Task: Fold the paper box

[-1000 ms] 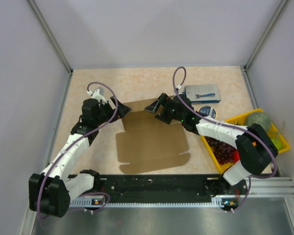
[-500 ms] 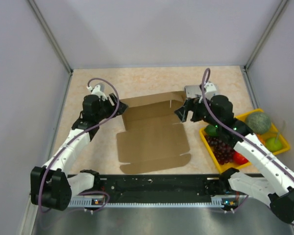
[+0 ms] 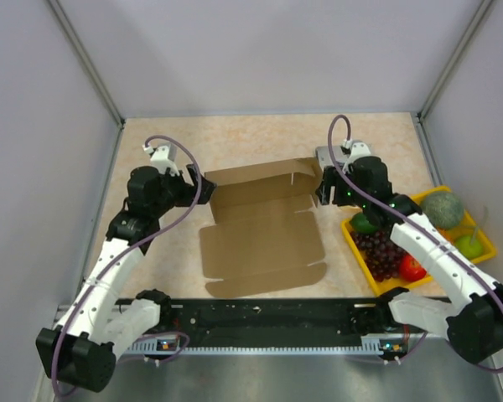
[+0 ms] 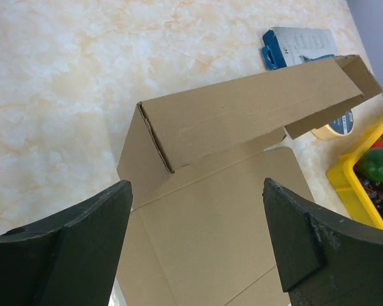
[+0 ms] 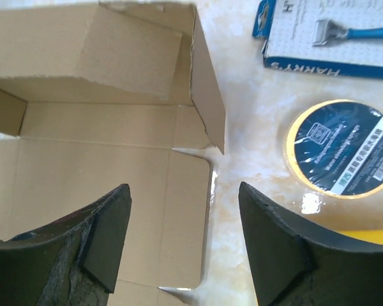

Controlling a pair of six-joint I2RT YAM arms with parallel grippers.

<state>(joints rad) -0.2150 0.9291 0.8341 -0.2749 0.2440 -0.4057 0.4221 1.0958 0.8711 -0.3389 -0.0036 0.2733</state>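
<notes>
Paper box (image 3: 264,239) lies near tape roll (image 5: 341,150), razor package (image 5: 332,44) and yellow tray (image 4: 348,188).

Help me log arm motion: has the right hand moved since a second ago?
Yes. In the overhead view the right hand has shifted rightward, from over the far wall of the paper box to beside its right flap, nearer the yellow tray.

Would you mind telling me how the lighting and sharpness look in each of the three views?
Top external: even, soft light, the paper box sharp with faint shadows. Left wrist: box crisp, the left pincer dark and underexposed. Right wrist: white glare on the table by the tape roll, the right pincer dark and slightly soft.
</notes>
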